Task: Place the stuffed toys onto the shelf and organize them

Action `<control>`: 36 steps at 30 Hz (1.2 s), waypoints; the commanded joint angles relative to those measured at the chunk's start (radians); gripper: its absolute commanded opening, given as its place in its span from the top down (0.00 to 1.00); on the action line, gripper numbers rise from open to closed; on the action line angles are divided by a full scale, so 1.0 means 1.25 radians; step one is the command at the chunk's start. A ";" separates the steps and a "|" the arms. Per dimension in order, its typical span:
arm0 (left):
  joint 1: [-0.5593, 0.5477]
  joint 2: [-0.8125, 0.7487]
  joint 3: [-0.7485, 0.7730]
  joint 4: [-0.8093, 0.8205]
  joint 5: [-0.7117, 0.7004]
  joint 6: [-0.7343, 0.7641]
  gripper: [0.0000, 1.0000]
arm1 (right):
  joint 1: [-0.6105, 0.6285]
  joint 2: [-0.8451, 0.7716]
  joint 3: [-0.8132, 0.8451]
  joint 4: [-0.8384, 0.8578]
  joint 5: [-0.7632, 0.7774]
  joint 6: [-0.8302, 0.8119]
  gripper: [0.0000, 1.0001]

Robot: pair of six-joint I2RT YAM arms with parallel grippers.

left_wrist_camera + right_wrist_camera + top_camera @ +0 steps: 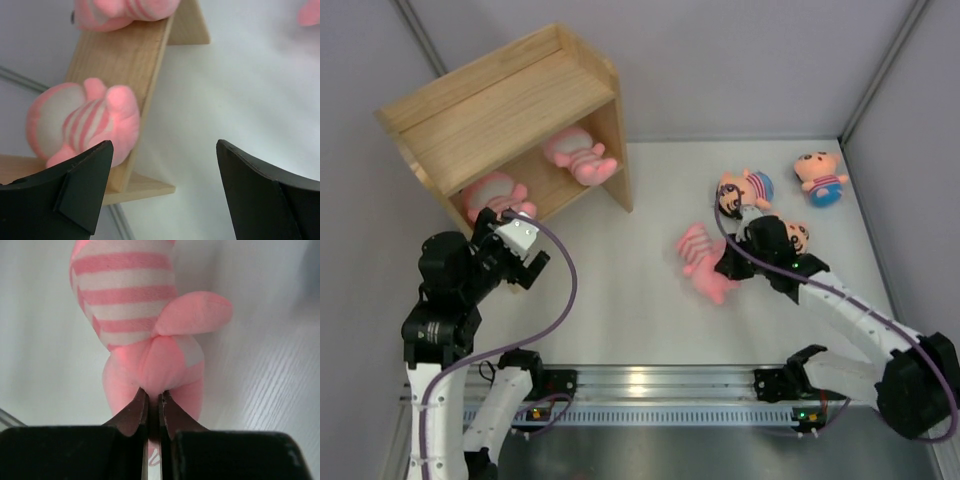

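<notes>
Pinching shut, the right hand [154,399] has its two black fingers clamped on one end of a pink-and-white striped plush animal [132,315]. That toy is held just above the white table [620,300], well to the right of the light wooden two-tier shelf [500,110]. The left hand [164,147] hangs wide open, nothing between its fingers, just in front of the shelf's lower tier. Inside that tier sit a second striped plush [492,193] at the left end and a third striped plush [578,155] at the right end. Farther right of the shelf lie three peach-headed, dark-haired dolls: the middle doll [745,188], the far doll [820,178], and the near doll [792,236], which is partly hidden by the right arm.
</notes>
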 commanded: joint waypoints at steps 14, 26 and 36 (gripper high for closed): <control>0.001 -0.008 0.207 -0.104 0.572 -0.202 0.01 | 0.393 -0.128 0.224 0.491 -0.085 -0.507 1.00; 0.001 0.045 0.263 -0.103 0.410 -0.198 0.01 | 0.513 0.000 0.278 0.586 -0.133 -0.532 1.00; 0.001 0.106 0.252 -0.103 0.453 -0.192 0.13 | 0.531 0.056 0.323 0.576 -0.171 -0.532 1.00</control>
